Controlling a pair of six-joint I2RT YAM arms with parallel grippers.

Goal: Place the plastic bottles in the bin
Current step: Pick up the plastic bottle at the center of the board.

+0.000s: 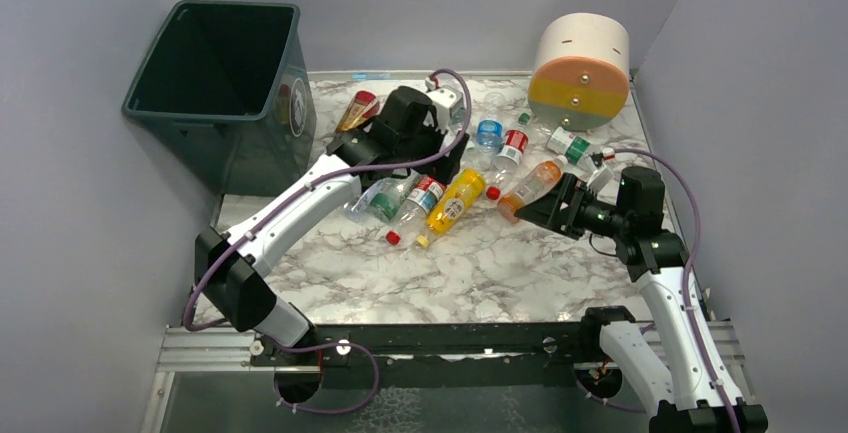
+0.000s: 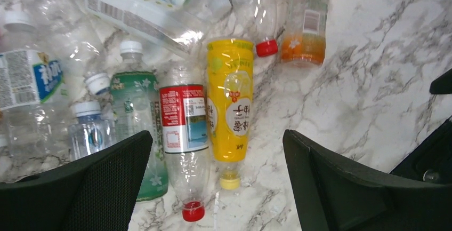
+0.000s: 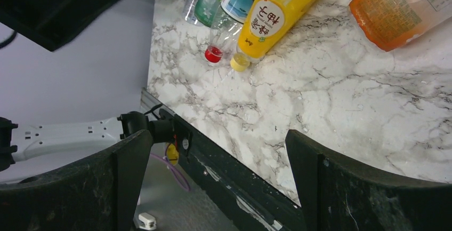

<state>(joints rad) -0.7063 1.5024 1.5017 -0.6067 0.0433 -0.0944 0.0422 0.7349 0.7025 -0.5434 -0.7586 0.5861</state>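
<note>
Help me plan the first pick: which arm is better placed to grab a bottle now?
Left: the left end effector, open, hangs over the yellow bottle and red-labelled bottle, nearer the bin. The right end effector, also open, faces bare marble tabletop.

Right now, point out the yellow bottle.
Top view: the yellow bottle lies mid-table, between the red-labelled bottle on its left and the orange bottle on its right.

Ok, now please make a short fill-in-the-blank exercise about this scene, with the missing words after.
1. The bin stands in the far ____ corner.
2. The yellow bottle has a ____ cap.
3. The red-labelled bottle beside it has a ____ cap.
4. The left gripper and the right gripper are both ____.
Missing words: left; yellow; red; open.
</note>
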